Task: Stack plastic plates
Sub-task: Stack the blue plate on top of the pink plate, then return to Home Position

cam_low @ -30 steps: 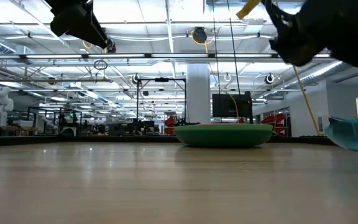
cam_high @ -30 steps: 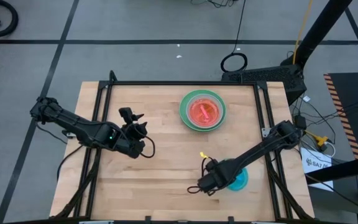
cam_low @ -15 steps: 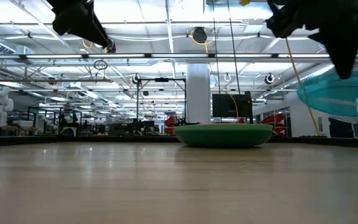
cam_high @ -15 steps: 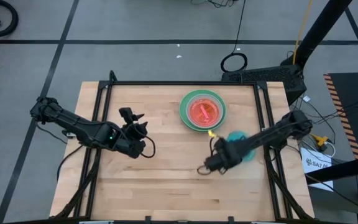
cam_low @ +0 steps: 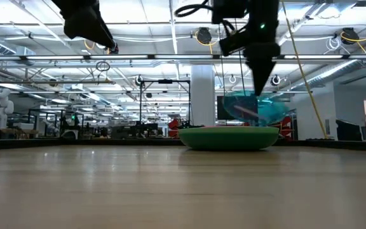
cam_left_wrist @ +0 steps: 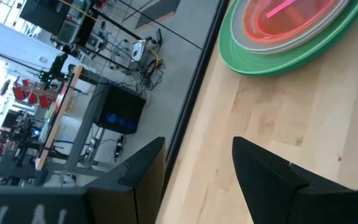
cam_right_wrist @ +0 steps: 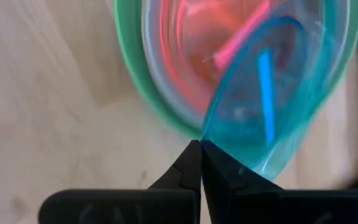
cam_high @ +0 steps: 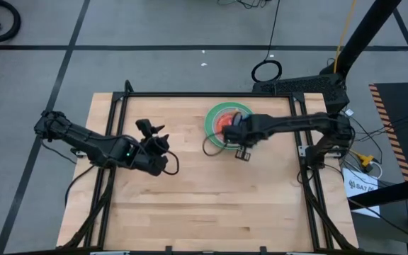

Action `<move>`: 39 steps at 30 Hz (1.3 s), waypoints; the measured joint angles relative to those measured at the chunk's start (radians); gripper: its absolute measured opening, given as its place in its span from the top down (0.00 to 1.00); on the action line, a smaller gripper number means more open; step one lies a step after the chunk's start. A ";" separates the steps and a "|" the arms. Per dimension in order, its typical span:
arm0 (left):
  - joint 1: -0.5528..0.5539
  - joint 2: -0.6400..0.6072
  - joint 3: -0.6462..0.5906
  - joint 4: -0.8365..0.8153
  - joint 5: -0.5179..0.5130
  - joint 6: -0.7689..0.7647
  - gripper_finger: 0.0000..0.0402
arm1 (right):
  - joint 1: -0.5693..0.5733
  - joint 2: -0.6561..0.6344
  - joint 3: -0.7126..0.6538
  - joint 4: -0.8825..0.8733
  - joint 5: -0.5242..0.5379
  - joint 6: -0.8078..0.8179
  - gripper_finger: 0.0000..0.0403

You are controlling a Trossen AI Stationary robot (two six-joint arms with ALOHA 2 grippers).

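A stack of plates (cam_high: 229, 126) rests on its green bottom plate at the table's far side, right of the middle, with a translucent hot pink plate (cam_right_wrist: 197, 37) on top. My right gripper (cam_right_wrist: 201, 149) hovers over the stack's near edge, shut on a translucent cyan plate (cam_right_wrist: 266, 93). In the low view this plate (cam_low: 254, 109) is tilted just above the stack (cam_low: 229, 137). My left gripper (cam_high: 151, 130) is open and hangs above the table's left middle, touching nothing. Other plates are out of view. My right gripper pinches the cyan plate's rim (cam_right_wrist: 212, 142) between its two fingers. In the low view the fingers (cam_low: 260, 76) point down from above. The plate is lifted clear of the table and hangs tilted below them over the stack. Whether its low edge touches the stack, I cannot tell.
A black metal frame (cam_high: 204, 95) borders the wooden table top on its far, left and right sides. Bare wood (cam_high: 204, 205) spans the near half of the table. Cables and a stand foot (cam_high: 299, 86) lie beyond the far right corner.
My right gripper has lifted the cyan plate off the table's near right part. It has carried the plate up and toward the far edge and somewhat left, to above the stack, staying shut on it. The plate now hangs tilted over the stack.
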 joint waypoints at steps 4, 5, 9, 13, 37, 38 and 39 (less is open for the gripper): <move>0.017 0.000 0.000 0.000 0.000 -0.002 0.52 | -0.065 0.027 0.000 0.111 -0.004 -0.154 1.00; 0.020 0.000 0.000 0.000 0.000 -0.006 0.52 | -0.074 0.033 0.000 0.128 -0.004 -0.181 1.00; 0.020 0.000 0.000 -0.008 0.001 -0.030 0.52 | -0.094 0.049 0.000 0.177 -0.003 -0.256 0.97; 0.018 0.000 0.000 -0.010 0.001 -0.049 0.52 | -0.096 0.064 0.000 0.189 -0.041 -0.270 0.88; -0.271 -0.541 -0.464 0.463 0.213 0.084 0.52 | -0.080 -0.418 -0.632 1.209 -0.243 -0.444 0.67; -0.265 -0.573 -0.502 0.539 0.256 0.134 0.52 | -0.082 -0.455 -0.660 1.222 -0.244 -0.447 0.67; -0.255 -0.600 -0.537 0.607 0.300 0.178 0.52 | -0.083 -0.492 -0.686 1.232 -0.244 -0.447 0.67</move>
